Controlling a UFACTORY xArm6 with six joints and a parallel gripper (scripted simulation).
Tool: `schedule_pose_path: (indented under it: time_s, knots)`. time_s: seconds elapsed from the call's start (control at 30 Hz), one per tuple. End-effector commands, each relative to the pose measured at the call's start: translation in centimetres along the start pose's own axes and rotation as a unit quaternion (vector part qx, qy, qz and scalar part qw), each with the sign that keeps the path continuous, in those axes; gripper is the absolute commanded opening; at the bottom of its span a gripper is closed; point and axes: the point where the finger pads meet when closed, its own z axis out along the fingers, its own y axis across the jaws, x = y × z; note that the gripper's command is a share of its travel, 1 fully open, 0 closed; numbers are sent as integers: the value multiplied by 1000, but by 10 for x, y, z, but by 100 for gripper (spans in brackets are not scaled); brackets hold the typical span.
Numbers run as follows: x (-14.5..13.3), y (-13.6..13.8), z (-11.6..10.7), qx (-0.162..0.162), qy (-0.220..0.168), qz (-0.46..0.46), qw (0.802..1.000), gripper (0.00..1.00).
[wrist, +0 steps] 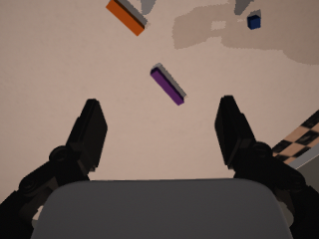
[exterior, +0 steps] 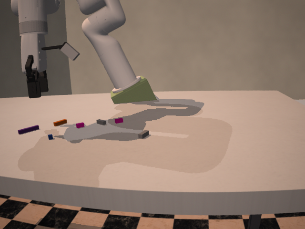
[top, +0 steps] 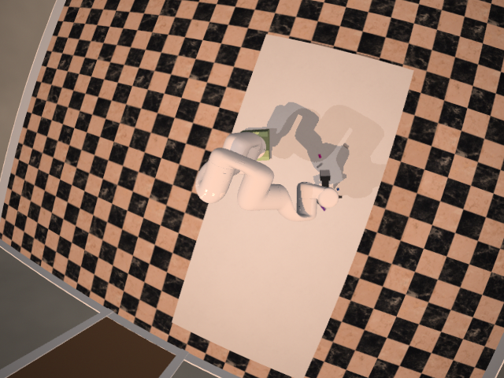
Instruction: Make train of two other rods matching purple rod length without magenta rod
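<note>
The end effector (wrist: 159, 122) hangs fully open and empty above the desk (exterior: 221, 152), its fingers straddling the purple rod (wrist: 167, 86) below.

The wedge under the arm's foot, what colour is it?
Olive green wedge, clearest in the exterior view.

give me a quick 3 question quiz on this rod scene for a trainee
1. True or false: the gripper is shut on the purple rod.
2. How many grey rods lie on the table?
3. In the exterior view, which rod lies nearest the purple rod: A) orange rod B) blue rod C) a magenta rod?

Key: 1. False, its fingers stand wide open, above the table, holding nothing. 2. Two: and. 3. B.
</note>
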Motion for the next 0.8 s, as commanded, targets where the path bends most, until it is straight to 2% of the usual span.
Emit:
schedule_pose_path:
  time_s: [0.0, 0.1, 0.17, 0.2, 0.37, 0.67, 0.73, 0.77]
  knots:
    - [-2, 3, 1, -3, 6, -83, 997, 100]
    - [-2, 4, 2, -3, 6, -129, 992, 100]
    - [-2, 4, 2, -3, 6, -129, 992, 100]
    - [-3, 5, 3, -3, 6, -171, 985, 100]
    - [-3, 7, 5, -4, 6, -235, 972, 100]
    - [-4, 10, 8, -5, 5, -367, 930, 100]
    - [-4, 10, 8, -5, 5, -367, 930, 100]
    - [-5, 11, 9, -5, 5, -405, 914, 100]
